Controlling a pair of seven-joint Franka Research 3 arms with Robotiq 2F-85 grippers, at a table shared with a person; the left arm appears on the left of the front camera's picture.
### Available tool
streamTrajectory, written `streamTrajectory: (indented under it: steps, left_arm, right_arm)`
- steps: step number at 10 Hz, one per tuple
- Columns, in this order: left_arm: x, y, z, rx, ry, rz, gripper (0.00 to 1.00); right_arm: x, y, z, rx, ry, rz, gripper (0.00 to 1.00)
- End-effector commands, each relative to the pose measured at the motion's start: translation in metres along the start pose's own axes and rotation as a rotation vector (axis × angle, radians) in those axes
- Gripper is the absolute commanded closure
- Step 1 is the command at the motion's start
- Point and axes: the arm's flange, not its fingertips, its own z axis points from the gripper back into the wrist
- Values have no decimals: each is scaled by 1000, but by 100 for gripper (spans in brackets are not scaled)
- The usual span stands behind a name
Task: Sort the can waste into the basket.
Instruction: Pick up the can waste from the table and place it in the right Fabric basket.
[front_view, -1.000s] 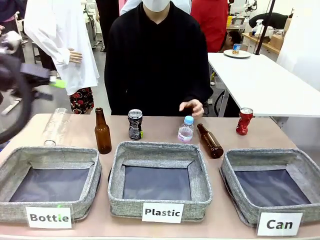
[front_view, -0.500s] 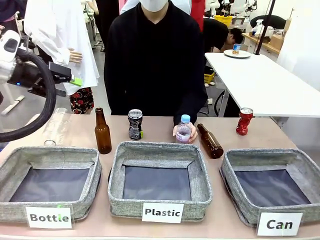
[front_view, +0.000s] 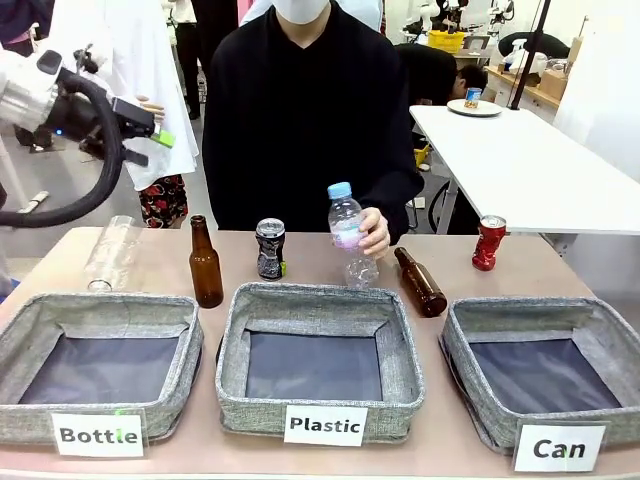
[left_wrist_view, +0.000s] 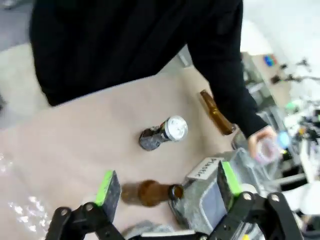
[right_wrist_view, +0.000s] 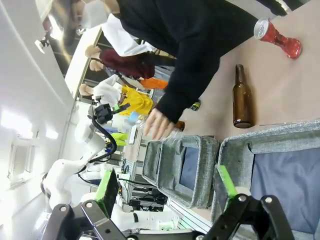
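Observation:
A crushed black-and-silver can stands at the table's far middle, and in the left wrist view this can lies ahead of the fingers. A crushed red can with a silver top stands at the far right, behind the grey basket labelled "Can". The right wrist view also has the red can and the basket in it. My left gripper hangs open high over the table's left end; my left gripper holds nothing. My right gripper is open and empty above the basket.
A person's hand holds a clear plastic bottle up over the basket labelled "Plastic". One brown bottle stands and another brown bottle lies behind the baskets. Another clear bottle lies far left, behind the "Bottle" basket.
The person's hand has taken the clear plastic bottle and lifted it off the table. My left arm has swung rightward. The cans have not moved.

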Motion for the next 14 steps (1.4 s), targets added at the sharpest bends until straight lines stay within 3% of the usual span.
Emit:
streamTrajectory:
  steps: [1, 2, 4, 6, 8, 10, 12, 14]
  left_arm:
    - [26, 38, -17, -243, 220, -45, 0]
    - [17, 47, 12, -309, 290, -55, 0]
    - [-26, 54, 106, -458, 261, -181, 0]
    - [-100, 74, 158, -557, 167, -243, 0]
    - [-153, 88, 162, -597, 73, -283, 0]
    - [-175, 95, 153, -597, 32, -261, 0]
    - [-162, 95, 146, -582, 45, -230, 0]
    - [-132, 84, 125, -568, 131, -242, 0]
  right_arm:
    - [2, 0, -1, 24, -18, 27, 0]
    - [2, 0, -1, 24, -18, 27, 0]
    - [2, 0, -1, 24, -18, 27, 0]
    - [2, 0, -1, 24, -18, 27, 0]
    - [2, 0, -1, 24, -18, 27, 0]
    - [2, 0, -1, 24, -18, 27, 0]
    - [2, 0, -1, 24, -18, 27, 0]
    - [2, 0, -1, 24, -18, 27, 0]
